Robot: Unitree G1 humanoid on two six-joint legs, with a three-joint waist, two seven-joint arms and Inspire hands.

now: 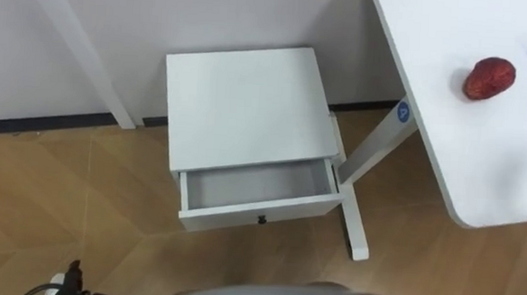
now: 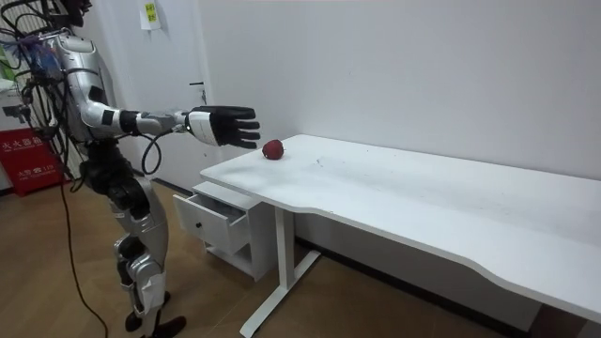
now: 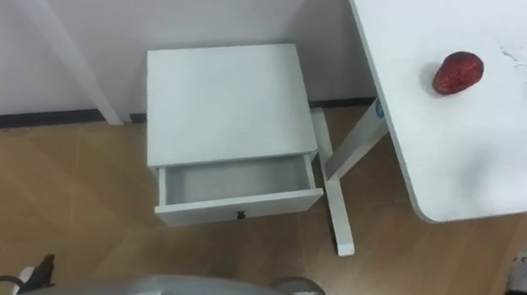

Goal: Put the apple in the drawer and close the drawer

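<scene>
Apple [image 1: 489, 78]: a dark red fruit lying on the white table [image 1: 479, 168], to my right and well apart from the drawer. In the room view it sits near the table's end by the wall [image 1: 207, 18], a little in from the edge. Nothing touches it.

Right hand [image 2: 218, 126]: seen in the room view, I hold it out level on a stretched arm, in the air well away from the apple and clearly higher than the tabletop. My fingers are straight and slightly spread, the thumb apart below them. They grip nothing and touch neither fruit nor table.

Drawer [image 1: 260, 208]: pulled out towards me from the front of a small white cabinet [image 1: 248, 106], with its grey floor exposed. A small dark knob [image 1: 261, 220] sits at the middle of the front panel. The cabinet's flat top is bare.

Setting: the cabinet stands against the wall, just beside the table's white leg [image 1: 355, 220], whose foot bar runs across the wooden floor [image 1: 80, 201] at the drawer's right. The table's end overhangs that side of the cabinet.

Stance: in the room view I stand upright on the floor at the view's left, in front of the open drawer, facing cabinet and table.
</scene>
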